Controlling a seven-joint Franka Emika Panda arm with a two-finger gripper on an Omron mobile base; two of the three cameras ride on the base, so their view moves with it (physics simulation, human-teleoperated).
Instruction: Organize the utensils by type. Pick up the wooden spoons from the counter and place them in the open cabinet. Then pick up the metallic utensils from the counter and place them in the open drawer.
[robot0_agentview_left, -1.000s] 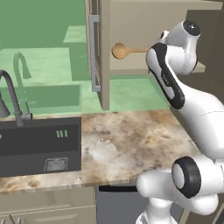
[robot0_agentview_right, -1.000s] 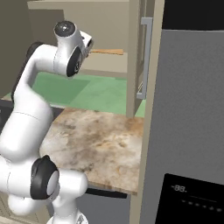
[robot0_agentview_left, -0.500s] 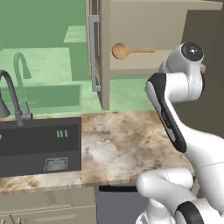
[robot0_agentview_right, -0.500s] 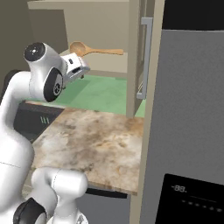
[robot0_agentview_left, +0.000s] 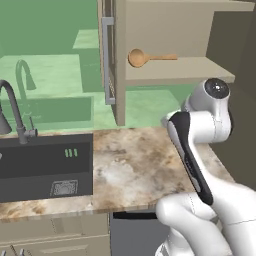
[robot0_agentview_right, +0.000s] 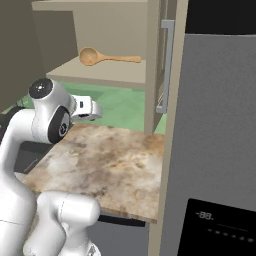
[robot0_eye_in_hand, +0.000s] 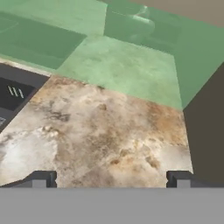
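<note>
**Spoon on the cabinet shelf, tool empty above the worktop**

A large wooden spoon (robot0_agentview_left: 145, 57) lies flat on the shelf (robot0_agentview_left: 190, 74) of the open cabinet, in the upper middle of the left base view. Its bowl points to the frame's left and its handle to the right. In the right base view the same spoon (robot0_agentview_right: 107, 57) sits in the upper left-centre, bowl left, handle running right toward the cabinet's side wall.

The tool (robot0_agentview_right: 92, 110) shows at centre-left of the right base view, below the shelf and over the back edge of the worktop (robot0_agentview_right: 115, 165). It holds nothing. In the hand view its two fingertips (robot0_eye_in_hand: 41, 179) stand far apart at the bottom corners, with bare marbled worktop (robot0_eye_in_hand: 109, 135) between them.

The worktop fills the middle of both base views. No utensil is visible on the part of it that shows. A dark sink (robot0_agentview_left: 45, 167) is set into it at the left of the left base view, with a dark tap (robot0_agentview_left: 12, 110) rising at its back edge. The sink's corner (robot0_eye_in_hand: 13, 92) also shows at the left edge of the hand view.

A tall grey appliance (robot0_agentview_right: 220, 140) fills the right side of the right base view.
</note>
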